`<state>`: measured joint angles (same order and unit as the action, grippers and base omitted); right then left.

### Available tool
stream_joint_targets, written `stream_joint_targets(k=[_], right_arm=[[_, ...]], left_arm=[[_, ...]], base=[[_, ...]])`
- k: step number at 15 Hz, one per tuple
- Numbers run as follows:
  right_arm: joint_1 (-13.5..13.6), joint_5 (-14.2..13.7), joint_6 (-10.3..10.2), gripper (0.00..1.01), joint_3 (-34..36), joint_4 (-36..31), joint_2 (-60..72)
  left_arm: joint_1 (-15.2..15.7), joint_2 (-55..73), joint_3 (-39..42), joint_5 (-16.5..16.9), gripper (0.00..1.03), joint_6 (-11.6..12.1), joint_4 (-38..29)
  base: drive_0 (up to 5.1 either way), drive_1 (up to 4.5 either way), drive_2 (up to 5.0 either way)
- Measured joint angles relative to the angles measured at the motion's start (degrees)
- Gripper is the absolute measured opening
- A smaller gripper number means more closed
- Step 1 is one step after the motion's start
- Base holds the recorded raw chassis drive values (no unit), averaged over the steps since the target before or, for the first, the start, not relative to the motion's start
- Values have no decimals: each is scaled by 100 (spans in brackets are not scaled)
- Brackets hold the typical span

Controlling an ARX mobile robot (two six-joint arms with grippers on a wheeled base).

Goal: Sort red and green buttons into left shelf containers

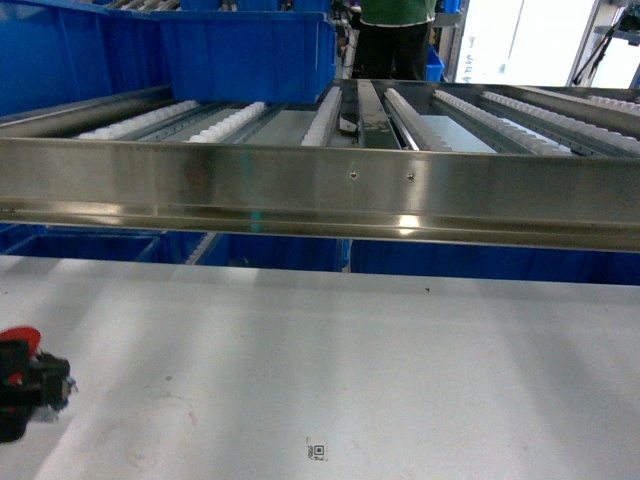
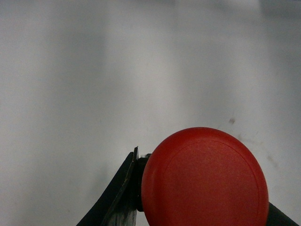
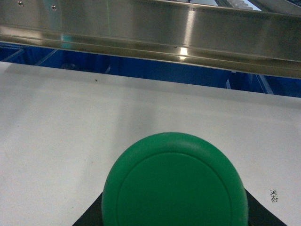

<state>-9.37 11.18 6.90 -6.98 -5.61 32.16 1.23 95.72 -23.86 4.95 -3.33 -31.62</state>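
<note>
At the far left of the head view my left gripper (image 1: pixel 30 385) hangs low over the white table, shut on a red button (image 1: pixel 20 338). The left wrist view shows the round red cap (image 2: pixel 204 181) wedged between my left gripper's (image 2: pixel 204 200) dark fingers (image 2: pixel 124 193). A green button (image 3: pixel 175 186) fills the bottom of the right wrist view, with my right gripper (image 3: pixel 174 212) shut on it; that gripper is out of the head view. Large blue containers (image 1: pixel 245 50) stand on the steel shelf (image 1: pixel 320 185) at the upper left.
The shelf's front beam crosses the whole head view above the white table (image 1: pixel 350 340). White roller tracks (image 1: pixel 225 122) run back behind it. More blue bins (image 1: pixel 270 252) sit under the beam. A person (image 1: pixel 395 35) stands behind the shelf. A small printed marker (image 1: pixel 316 452) lies on the table.
</note>
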Motion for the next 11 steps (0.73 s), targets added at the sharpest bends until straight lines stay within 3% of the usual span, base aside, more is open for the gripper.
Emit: stream_joint_targets(k=[1, 3, 5, 9, 11], right_arm=[[0, -2, 0, 34, 0, -2, 0], [0, -2, 0, 34, 0, 0, 0], [0, -2, 0, 34, 0, -2, 0], [0, -2, 0, 34, 0, 0, 0], [0, -2, 0, 34, 0, -2, 0]], left_arm=[[70, -407, 0, 72, 35, -22, 33], [299, -1447, 63, 407, 35, -282, 463], [310, -2520, 177, 439, 35, -535, 857], [-107, -4352, 420, 13, 35, -669, 1784], [-518, -5010, 538, -431, 35, -675, 2190]], base=[[0, 0, 0], [0, 0, 0], [0, 0, 0], [0, 0, 0], [0, 0, 0]])
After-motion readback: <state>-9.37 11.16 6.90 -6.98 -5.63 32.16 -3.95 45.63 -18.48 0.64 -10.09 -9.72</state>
